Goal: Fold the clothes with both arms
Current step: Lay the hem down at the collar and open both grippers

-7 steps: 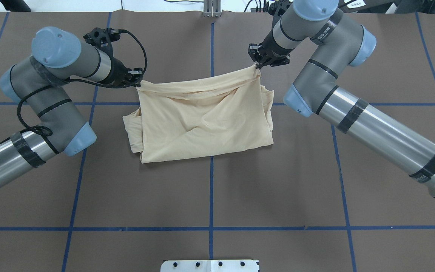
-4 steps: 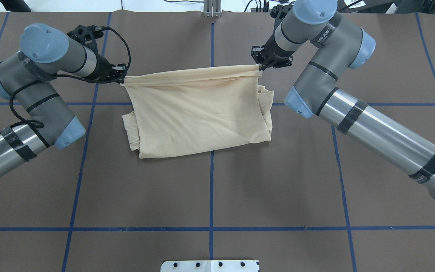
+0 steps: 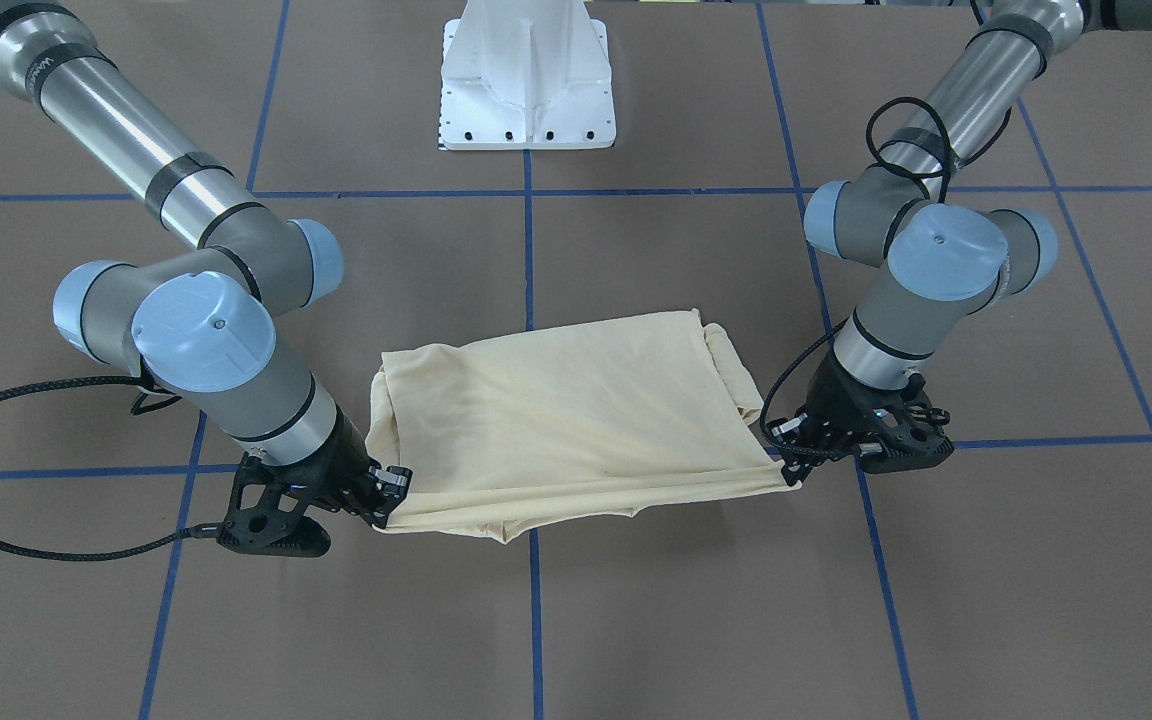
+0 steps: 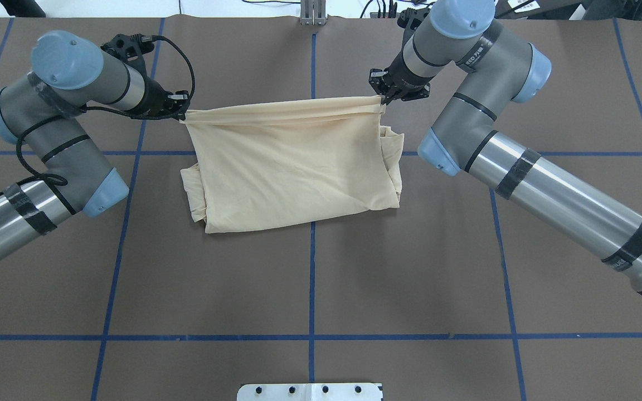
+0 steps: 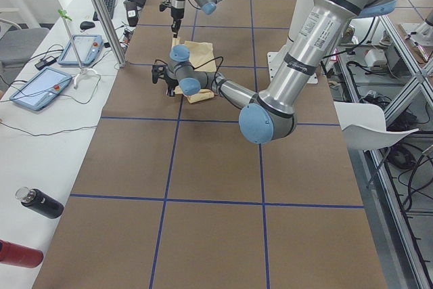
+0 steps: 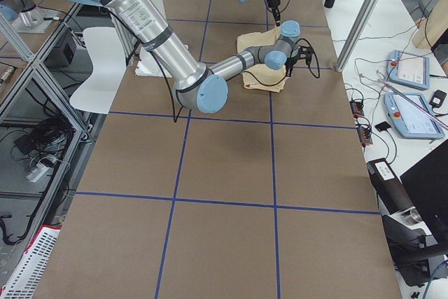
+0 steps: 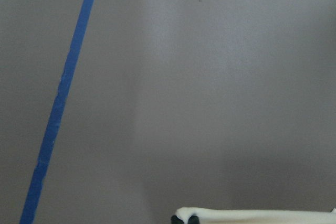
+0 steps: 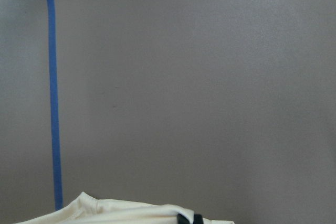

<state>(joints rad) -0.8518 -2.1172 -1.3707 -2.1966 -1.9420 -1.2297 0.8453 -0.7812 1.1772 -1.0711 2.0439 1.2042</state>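
The table [image 4: 410,267] has a brown top crossed by blue tape lines [image 4: 312,289] that form a grid. A pale cream shirt [image 4: 293,167] lies folded on it across the centre line, and the white base plate [image 4: 310,391] sits at the robot's edge.

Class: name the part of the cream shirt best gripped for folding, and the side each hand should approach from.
Grip the shirt at the two corners of its edge away from the robot, with the left hand and the right hand each coming from its own outer side. That edge runs straight and taut, bunched at its ends, while the rest lies on the table.
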